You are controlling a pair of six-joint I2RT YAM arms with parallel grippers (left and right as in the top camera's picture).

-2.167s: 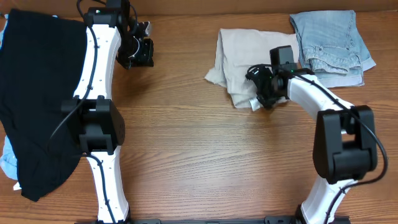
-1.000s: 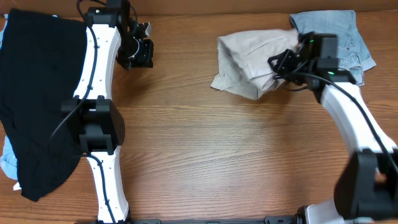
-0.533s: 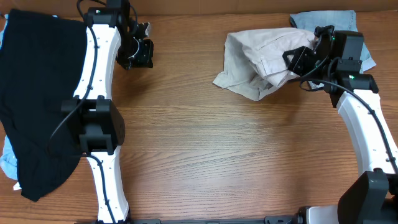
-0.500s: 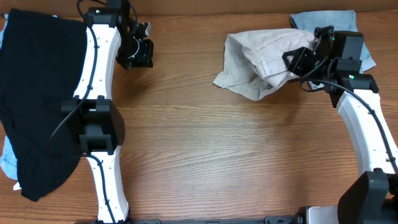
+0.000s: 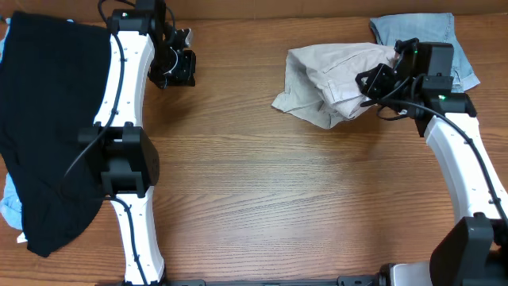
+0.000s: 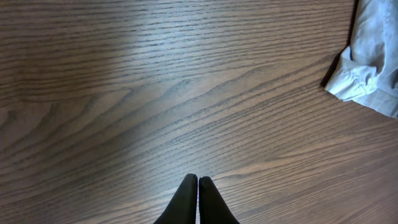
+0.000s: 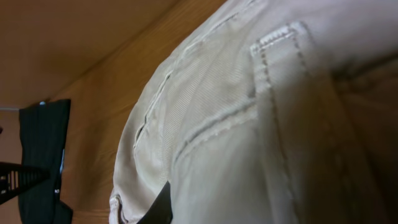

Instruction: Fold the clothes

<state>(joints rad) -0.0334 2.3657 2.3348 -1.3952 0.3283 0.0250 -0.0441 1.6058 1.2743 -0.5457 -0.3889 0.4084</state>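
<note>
The black garment (image 5: 48,119) lies along the left side of the desk (image 5: 262,206). Farther out, the left tool (image 5: 181,67) hovers empty, and its wrist view shows the fingers pressed together. The right tool (image 5: 375,81) clamps the khaki shorts (image 5: 329,71), which were flat two seconds ago and are now bunched, lifted and shifted slightly rightward. Only its wrist view shows their stitched seams. The denim shorts (image 5: 417,28) lie beyond.

On the right gripper (image 5: 371,81) I can't see fingertips: khaki shorts (image 5: 321,71) bury them. At 1 o'clock the arm covers part of the denim shorts (image 5: 397,30).
</note>
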